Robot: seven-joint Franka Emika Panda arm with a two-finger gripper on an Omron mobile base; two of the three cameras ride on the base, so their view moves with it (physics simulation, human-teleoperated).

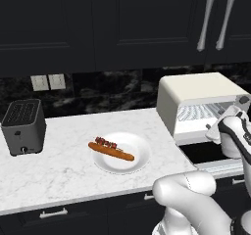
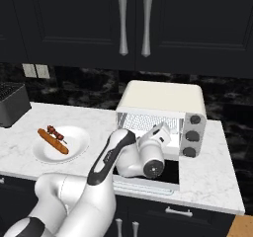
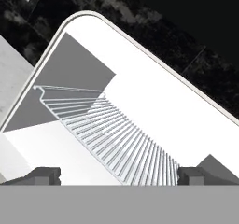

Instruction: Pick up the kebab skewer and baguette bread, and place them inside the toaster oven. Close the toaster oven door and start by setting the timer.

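At the far left of the marble desk (image 1: 73, 155) a small black slot toaster (image 1: 23, 126) is standing. Moving right, a white plate (image 1: 138, 153) is sitting near the middle, carrying the baguette bread (image 1: 112, 152), a long slim orange-brown loaf, with the kebab skewer (image 1: 106, 143) lying just beside it on the far side, seemingly touching. Further right, the toaster oven (image 2: 163, 98) is standing with the toaster oven door (image 2: 170, 174) dropped open and its wire rack (image 3: 116, 134) bare. The gripper (image 3: 119, 175) is hovering at the oven mouth, fingers spread wide and holding nothing. The loaf is likely light and stiff, best pinched at its middle; the skewer looks thin and lumpy, so gripping across a central meat chunk seems safest.
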